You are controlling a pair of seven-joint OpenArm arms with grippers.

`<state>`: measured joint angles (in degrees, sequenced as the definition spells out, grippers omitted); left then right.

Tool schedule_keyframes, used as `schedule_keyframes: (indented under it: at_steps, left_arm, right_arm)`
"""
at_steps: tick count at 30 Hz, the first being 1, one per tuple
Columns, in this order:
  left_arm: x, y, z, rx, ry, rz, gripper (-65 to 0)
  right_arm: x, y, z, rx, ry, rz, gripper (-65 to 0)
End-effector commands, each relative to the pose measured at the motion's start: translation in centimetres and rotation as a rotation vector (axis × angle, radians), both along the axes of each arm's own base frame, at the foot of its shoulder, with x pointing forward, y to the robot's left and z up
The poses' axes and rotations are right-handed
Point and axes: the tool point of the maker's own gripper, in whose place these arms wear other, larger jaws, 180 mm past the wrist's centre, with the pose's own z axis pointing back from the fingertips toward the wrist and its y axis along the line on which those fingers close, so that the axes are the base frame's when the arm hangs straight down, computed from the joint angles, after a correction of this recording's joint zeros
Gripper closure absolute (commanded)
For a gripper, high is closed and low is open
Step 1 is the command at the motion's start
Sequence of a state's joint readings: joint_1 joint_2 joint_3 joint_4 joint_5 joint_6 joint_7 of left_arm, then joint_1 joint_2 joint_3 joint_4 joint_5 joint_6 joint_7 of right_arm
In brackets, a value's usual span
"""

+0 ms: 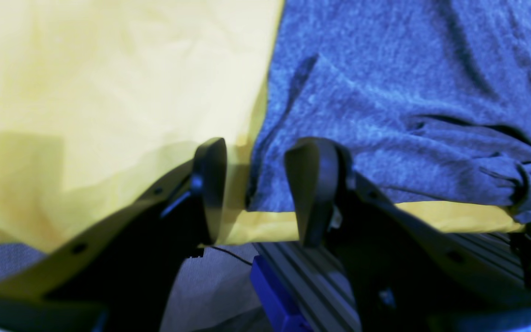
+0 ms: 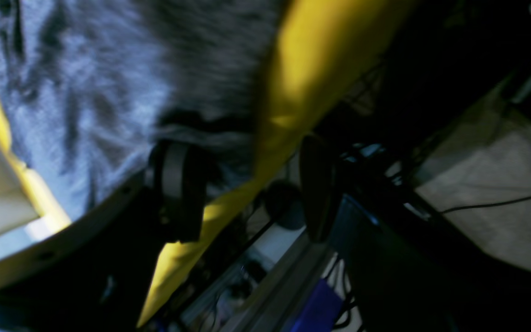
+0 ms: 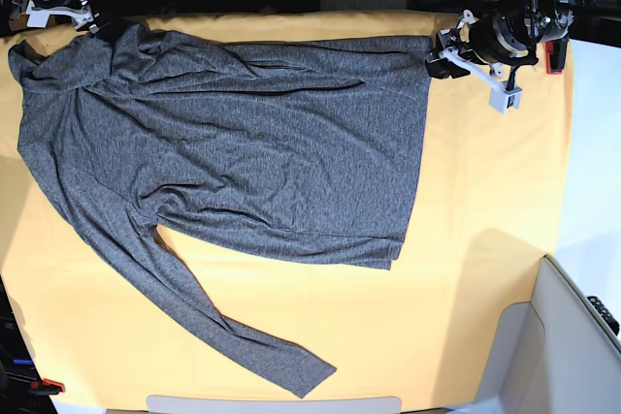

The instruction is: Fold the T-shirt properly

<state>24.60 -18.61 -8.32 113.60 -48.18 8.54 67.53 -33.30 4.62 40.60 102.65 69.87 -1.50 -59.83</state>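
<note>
The T-shirt (image 3: 243, 133), heathered charcoal grey with long sleeves, lies spread on the yellow cloth (image 3: 485, 220), one sleeve trailing toward the front edge. My left gripper (image 3: 434, 60) sits at the shirt's back right hem corner. In the left wrist view its fingers (image 1: 311, 184) stand open, and the shirt's (image 1: 385, 92) corner edge lies between them on the yellow cloth (image 1: 85, 92). My right gripper (image 3: 97, 28) is at the back left, by the shoulder. In the blurred right wrist view it (image 2: 249, 189) is open, with grey T-shirt (image 2: 85, 92) fabric and the cloth's edge (image 2: 321, 55) between the fingers.
A beige bin (image 3: 572, 336) stands at the front right corner. A red clamp (image 3: 553, 55) sits by the left arm. Below the table's back edge run an aluminium rail (image 1: 302, 276) with a blue block (image 1: 274, 295), and cables.
</note>
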Motion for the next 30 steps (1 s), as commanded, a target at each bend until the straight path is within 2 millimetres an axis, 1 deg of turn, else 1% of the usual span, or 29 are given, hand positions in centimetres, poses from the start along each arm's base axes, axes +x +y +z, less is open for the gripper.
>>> schedule_keyframes:
  at_steps: [1, 3, 4, 5, 9, 10, 15, 22, 25, 30]
  left_arm:
    - [0.3, 0.1, 0.5, 0.001, -0.017, -0.008, -25.0]
    - [0.3, 0.0, 0.5, 0.0, -0.017, -0.008, -25.0]
    - [0.3, 0.0, 0.5, 0.0, -0.017, -0.008, -25.0]
    - [0.3, 0.0, 0.5, 0.0, -0.017, -0.008, -25.0]
    - [0.3, 0.0, 0.5, -0.001, -0.017, -0.007, -25.0]
    - [0.3, 0.0, 0.5, -0.001, -0.017, -0.007, -25.0]
    - [0.3, 0.0, 0.5, -0.003, -0.017, -0.006, -25.0]
    - [0.3, 0.0, 0.5, -0.003, -0.016, -0.006, -25.0]
    - [0.3, 0.0, 0.5, -0.003, -0.016, -0.006, -25.0]
    - [0.3, 0.0, 0.4, -0.004, -0.014, -0.007, -25.0]
  right_arm:
    - [0.6, -0.2, 0.6, 0.0, -0.024, 0.01, -32.2]
    - [1.1, 0.4, 0.3, 0.029, -0.024, 0.023, -31.7]
    - [1.4, 0.6, 0.3, 0.047, -0.026, 0.029, -29.8]
    - [1.5, 0.8, 0.1, 0.059, -0.025, 0.032, -26.7]
    - [2.1, 0.9, 0.0, 0.072, -0.033, 0.028, -10.5]
    - [2.3, 1.0, 0.1, 0.074, -0.038, 0.032, -9.3]
    - [2.9, 1.1, 1.0, 0.06, -0.065, 0.046, -9.0]
    - [4.9, 1.5, 4.0, -0.004, -0.152, 0.09, -8.9]
    - [5.4, 1.6, 4.7, -0.015, -0.175, 0.097, -8.9]
    - [6.0, 1.6, 5.2, -0.02, -0.195, 0.1, -8.9]
